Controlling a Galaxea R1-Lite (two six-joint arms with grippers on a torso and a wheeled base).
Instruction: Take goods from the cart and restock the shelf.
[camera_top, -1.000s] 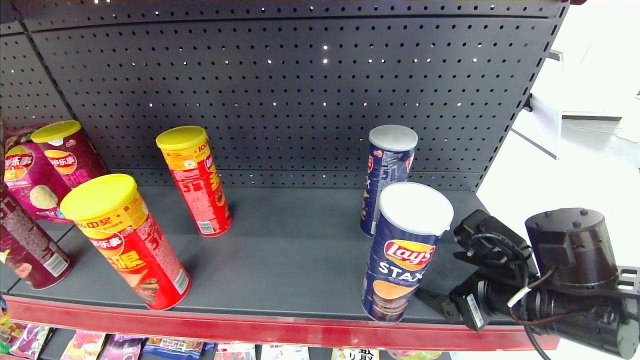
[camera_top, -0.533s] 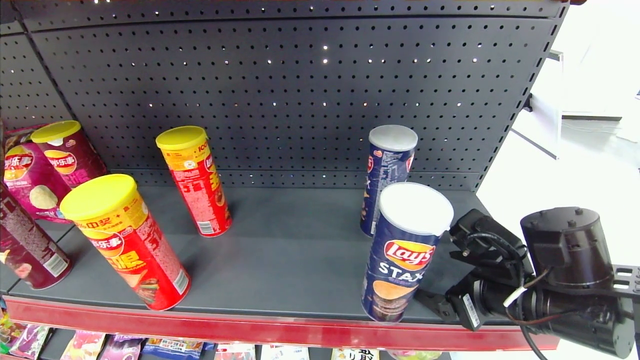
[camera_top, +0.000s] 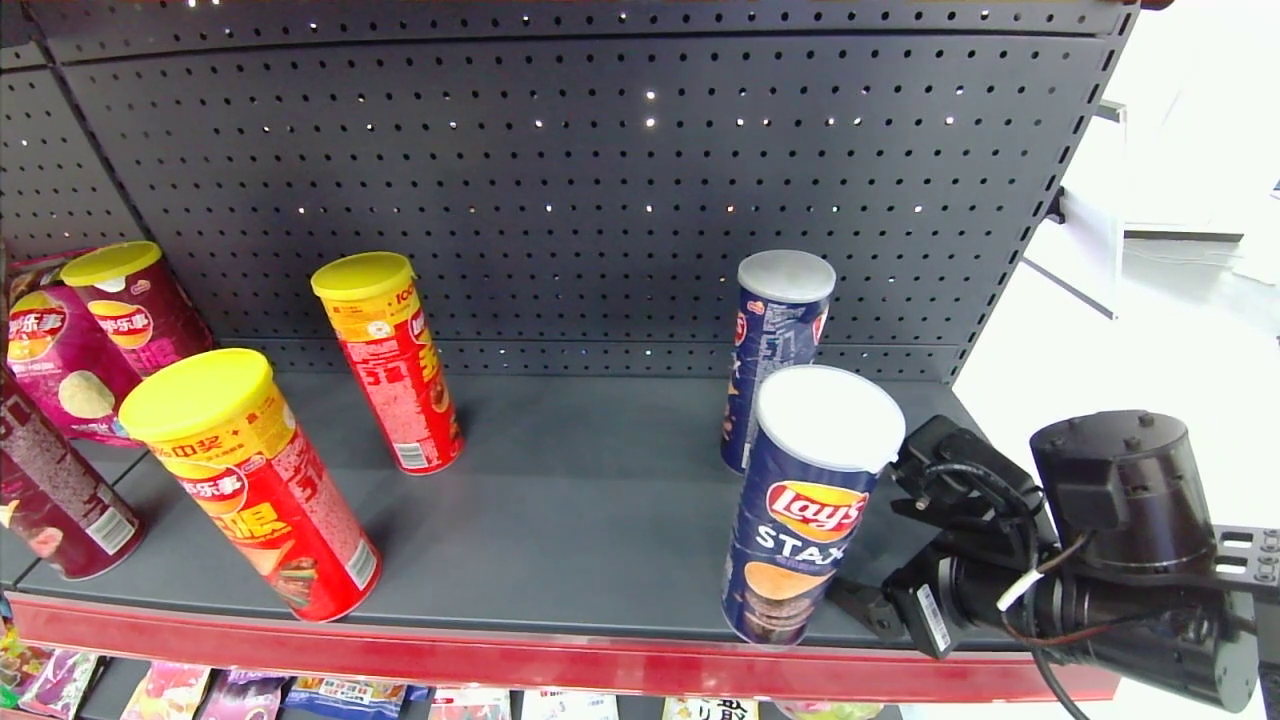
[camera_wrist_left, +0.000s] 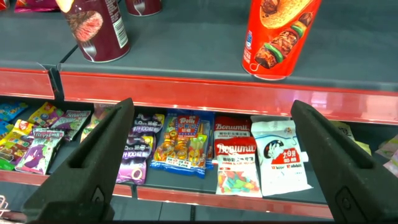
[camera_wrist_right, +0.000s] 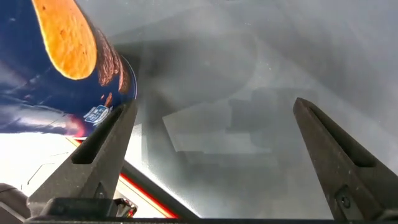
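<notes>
My right pincer (camera_wrist_right: 214, 106) gapes wide and holds nothing, low over the grey shelf board (camera_top: 580, 520) at 3 o'clock of the blue chip can (camera_top: 805, 510), one finger just beside its base. That can stands upright at the board's front edge, a second blue can (camera_top: 775, 350) close at its 12 o'clock and a red yellow-lidded can (camera_top: 255, 480) well apart at 9 o'clock. My left pincer (camera_wrist_left: 212, 104) gapes empty too, facing the red shelf lip (camera_wrist_left: 205, 90) and the snack packets (camera_wrist_left: 186, 146) beneath it
</notes>
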